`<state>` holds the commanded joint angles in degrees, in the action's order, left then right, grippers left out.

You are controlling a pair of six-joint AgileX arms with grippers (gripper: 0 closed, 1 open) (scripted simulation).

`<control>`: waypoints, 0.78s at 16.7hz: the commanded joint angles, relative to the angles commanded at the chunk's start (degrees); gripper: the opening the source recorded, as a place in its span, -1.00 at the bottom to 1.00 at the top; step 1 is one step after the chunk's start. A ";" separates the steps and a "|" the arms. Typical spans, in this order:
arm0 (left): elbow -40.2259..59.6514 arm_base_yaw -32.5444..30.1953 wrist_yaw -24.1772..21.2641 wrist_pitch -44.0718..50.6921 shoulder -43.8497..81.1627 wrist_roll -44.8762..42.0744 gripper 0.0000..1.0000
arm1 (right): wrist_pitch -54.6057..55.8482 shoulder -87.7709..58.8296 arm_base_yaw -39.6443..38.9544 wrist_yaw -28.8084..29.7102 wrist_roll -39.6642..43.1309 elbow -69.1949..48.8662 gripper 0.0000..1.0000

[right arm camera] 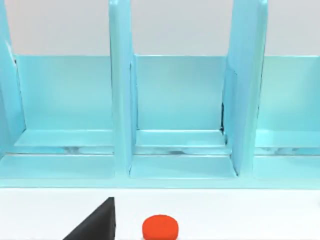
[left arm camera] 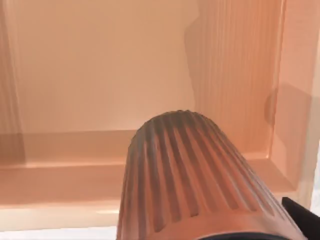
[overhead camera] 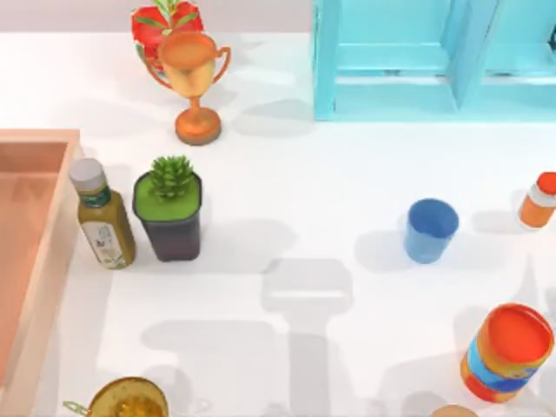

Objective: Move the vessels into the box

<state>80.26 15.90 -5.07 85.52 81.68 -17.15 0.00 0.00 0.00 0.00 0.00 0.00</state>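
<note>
Showing ribbed brown cup point(left arm camera: 200, 185), seemingly above box point(left arm camera: 100, 165)

box point(overhead camera: 54, 252) cut by left edge | brown cup point(left arm camera: 200, 185) rim cut off | can point(overhead camera: 506, 352) wholly in view

Trophy point(overhead camera: 193, 80): standing upright at 11 o'clock, golden, just in front of a red flowered pot point(overhead camera: 161, 22).
Shelf unit point(overhead camera: 434, 56): turquoise, sitting at 1 o'clock.
Succulent point(overhead camera: 169, 207): sitting in a dark pot at 9 o'clock, just beside a dressing bottle point(overhead camera: 102, 215).
Can point(overhead camera: 506, 352): orange-lidded, blue-labelled, standing at 4 o'clock.
Small orange bottle point(overhead camera: 539, 200): standing at 3 o'clock.
</note>
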 joint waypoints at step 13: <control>-11.70 5.78 0.35 -7.62 0.67 -5.49 -1.00 | 0.00 0.00 0.00 0.00 0.00 0.00 1.00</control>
<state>68.56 21.68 -4.73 77.90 82.35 -22.63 0.00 0.00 0.00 0.00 0.00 0.00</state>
